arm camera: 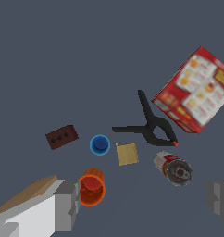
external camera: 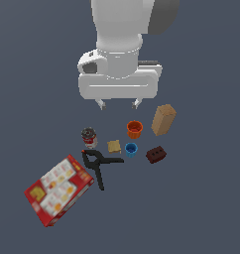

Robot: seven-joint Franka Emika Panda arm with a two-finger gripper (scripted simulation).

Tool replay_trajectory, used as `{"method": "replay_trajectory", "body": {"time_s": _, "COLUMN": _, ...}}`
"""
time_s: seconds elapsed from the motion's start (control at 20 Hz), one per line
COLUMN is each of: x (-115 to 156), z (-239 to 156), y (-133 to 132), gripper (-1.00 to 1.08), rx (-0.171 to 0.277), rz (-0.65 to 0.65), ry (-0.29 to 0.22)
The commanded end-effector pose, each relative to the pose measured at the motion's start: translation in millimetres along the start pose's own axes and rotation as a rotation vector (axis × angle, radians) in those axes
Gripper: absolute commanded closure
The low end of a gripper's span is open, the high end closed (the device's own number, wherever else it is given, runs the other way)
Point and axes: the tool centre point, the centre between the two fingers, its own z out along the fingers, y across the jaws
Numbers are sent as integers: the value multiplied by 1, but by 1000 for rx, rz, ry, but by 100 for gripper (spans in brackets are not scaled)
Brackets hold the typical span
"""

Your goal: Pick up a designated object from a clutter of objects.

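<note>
The can (external camera: 89, 137) with a red and white label and grey metal top stands upright at the exterior view's left of the clutter, just above the black clamp (external camera: 97, 165). It also shows in the wrist view (arm camera: 173, 168). My gripper (external camera: 118, 104) hangs open and empty above and behind the clutter, to the exterior view's right of the can and well apart from it. In the wrist view its grey fingers (arm camera: 67, 205) frame the lower edge, with the orange cup (arm camera: 91, 186) beside one finger.
Red cracker box (external camera: 59, 189) lies flat at the exterior view's lower left. Orange cup (external camera: 134, 129), blue cup (external camera: 130, 149), tan block (external camera: 114, 146), dark red brick (external camera: 155, 154) and tan box (external camera: 163, 119) sit to the right of the can.
</note>
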Motion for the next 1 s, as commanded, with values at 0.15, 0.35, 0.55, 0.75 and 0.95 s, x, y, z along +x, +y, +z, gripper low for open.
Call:
{"method": "replay_trajectory", "body": {"time_s": 0.15, "x": -1, "z": 2, "y": 0, "gripper": -92, "rx": -4, "rz": 0, "ry": -6}}
{"method": "replay_trajectory", "body": {"time_s": 0.35, "x": -4, "z": 9, "y": 2, "gripper": -92, "rx": -17, "rz": -2, "ry": -27}}
{"method": "replay_trajectory", "body": {"time_s": 0.55, "x": -5, "z": 10, "y": 1, "gripper": -92, "rx": -19, "rz": -3, "ry": -30}}
{"method": "replay_trajectory", "body": {"time_s": 0.75, "x": -5, "z": 17, "y": 6, "gripper": -92, "rx": -17, "rz": 8, "ry": -31}}
{"method": "replay_trajectory", "body": {"time_s": 0.95, "x": -7, "z": 33, "y": 18, "gripper": -92, "rx": -14, "rz": 35, "ry": -33}}
